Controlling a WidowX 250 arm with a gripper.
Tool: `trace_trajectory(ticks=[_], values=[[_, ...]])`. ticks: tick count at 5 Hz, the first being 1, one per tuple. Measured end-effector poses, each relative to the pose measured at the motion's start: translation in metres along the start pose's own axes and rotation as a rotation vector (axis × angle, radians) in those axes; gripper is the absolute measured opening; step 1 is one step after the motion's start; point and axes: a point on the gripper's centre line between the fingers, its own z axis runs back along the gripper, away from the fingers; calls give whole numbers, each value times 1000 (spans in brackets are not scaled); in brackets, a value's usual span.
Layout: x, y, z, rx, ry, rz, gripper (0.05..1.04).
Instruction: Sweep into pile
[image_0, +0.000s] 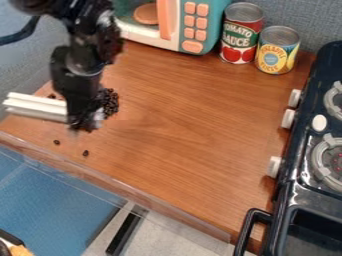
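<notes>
Camera view: gathering looks in hand, strays left.
Gripper (83, 122) clamped on bar (37, 108), beans (110, 104) bunched beside it; strays (85, 153) near counter (194, 130) edge. Next: get bar outside strays, push toward bunch.

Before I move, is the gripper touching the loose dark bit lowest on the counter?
Apart. In the camera view, bare wood shows between the gripper and that dark bit.

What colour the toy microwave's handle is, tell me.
The handle is peach-orange, clearest in camera view.
</notes>
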Motion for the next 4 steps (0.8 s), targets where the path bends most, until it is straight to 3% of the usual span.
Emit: trace_trajectory(ticks=[1,2,4], values=[[3,9,-4,33,-4,35,391],[2,16,-5,54,31,55,391],[-3,17,-6,67,107,-108,391]])
